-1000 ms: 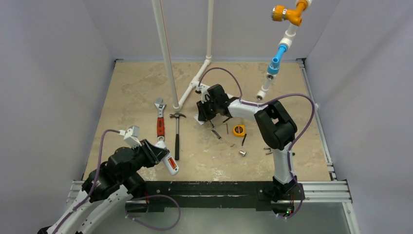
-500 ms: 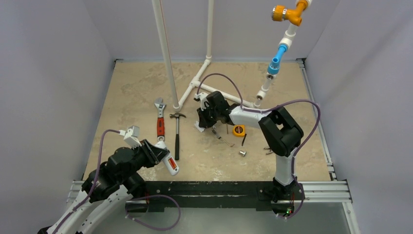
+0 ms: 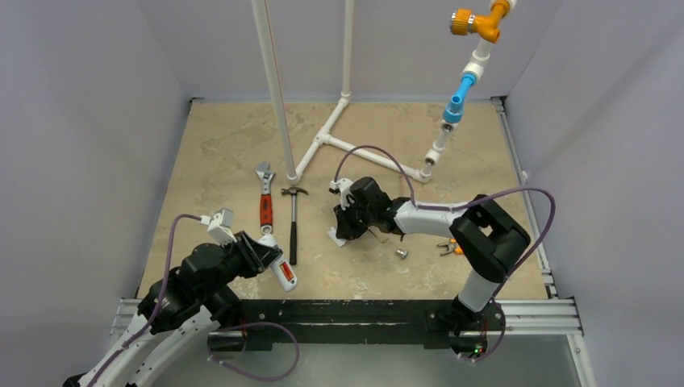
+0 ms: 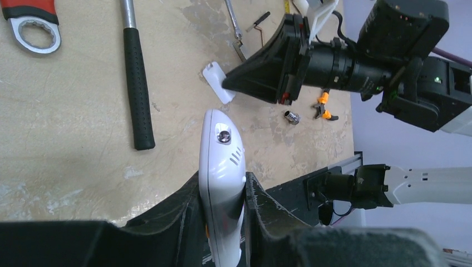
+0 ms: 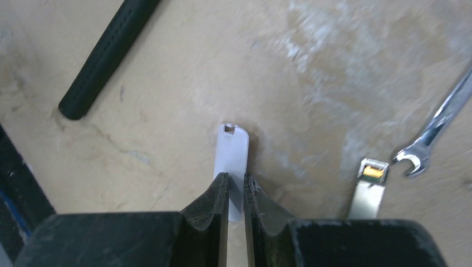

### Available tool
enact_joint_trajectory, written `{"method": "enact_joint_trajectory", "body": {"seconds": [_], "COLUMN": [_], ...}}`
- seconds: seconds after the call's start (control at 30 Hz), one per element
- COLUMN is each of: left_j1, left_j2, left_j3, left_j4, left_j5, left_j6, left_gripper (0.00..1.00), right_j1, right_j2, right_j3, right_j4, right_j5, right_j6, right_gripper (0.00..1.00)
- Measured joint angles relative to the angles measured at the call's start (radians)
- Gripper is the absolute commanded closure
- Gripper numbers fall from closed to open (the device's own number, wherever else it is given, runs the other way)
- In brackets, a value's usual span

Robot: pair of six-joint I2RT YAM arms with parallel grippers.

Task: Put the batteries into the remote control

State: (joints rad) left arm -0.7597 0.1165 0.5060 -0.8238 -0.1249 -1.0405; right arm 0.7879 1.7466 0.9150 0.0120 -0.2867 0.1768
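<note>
L gripper [image 4: 221,186] clamped on slim white plastic remote control [image 4: 220,139]. R gripper [image 5: 235,178] jaws pinch thin white plastic battery-cover plate [image 5: 232,147] low over mid-table. Step, I judge: cover handling. Next: align cover w/ remote's back recess.

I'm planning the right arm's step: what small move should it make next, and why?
Probably lift the white cover slightly off the table: the right gripper is closed on it, and the left gripper holds the remote control nearby.
</note>
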Motion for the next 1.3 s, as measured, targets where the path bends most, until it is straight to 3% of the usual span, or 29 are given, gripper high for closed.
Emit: {"method": "enact_joint_trajectory", "body": {"seconds": [0.2, 0.27, 0.33, 0.37, 0.57, 0.6, 0.73, 0.83, 1.07, 1.3], "left_j1": [0.0, 0.0, 0.0, 0.0, 0.0, 0.0, 0.0, 0.0, 0.0, 0.0], "left_j2": [0.0, -0.002, -0.01, -0.015, -0.026, -0.026, -0.028, -0.036, -0.047, -0.059], "left_j3": [-0.009, -0.011, -0.014, -0.014, -0.014, -0.014, -0.014, -0.014, -0.014, -0.014], "left_j4": [0.007, 0.008, 0.007, 0.006, 0.007, 0.007, 0.005, -0.001, -0.017, -0.027], "left_j5": [0.012, 0.016, 0.018, 0.018, 0.025, 0.026, 0.027, 0.027, 0.027, 0.026], "left_j6": [-0.008, -0.014, -0.017, -0.018, -0.022, -0.022, -0.022, -0.022, -0.022, -0.022], "left_gripper": [1.0, 1.0, 1.0, 1.0, 1.0, 1.0, 1.0, 1.0, 1.0, 1.0], "right_j1": [0.087, 0.114, 0.142, 0.152, 0.185, 0.185, 0.185, 0.185, 0.228, 0.295], "right_j2": [-0.137, -0.184, -0.236, -0.268, -0.355, -0.367, -0.394, -0.395, -0.389, -0.328], "right_j3": [-0.162, -0.211, -0.259, -0.286, -0.333, -0.338, -0.345, -0.346, -0.356, -0.346], "right_j4": [0.005, 0.003, 0.0, 0.003, -0.016, -0.025, -0.069, -0.094, -0.093, 0.012], "right_j5": [0.006, 0.01, 0.02, 0.028, 0.083, 0.096, 0.143, 0.171, 0.222, 0.252], "right_j6": [0.078, 0.11, 0.146, 0.165, 0.251, 0.265, 0.315, 0.342, 0.368, 0.386], "right_gripper": [0.85, 0.76, 0.56, 0.52, 0.48, 0.5, 0.85, 0.99, 1.0, 1.0]}}
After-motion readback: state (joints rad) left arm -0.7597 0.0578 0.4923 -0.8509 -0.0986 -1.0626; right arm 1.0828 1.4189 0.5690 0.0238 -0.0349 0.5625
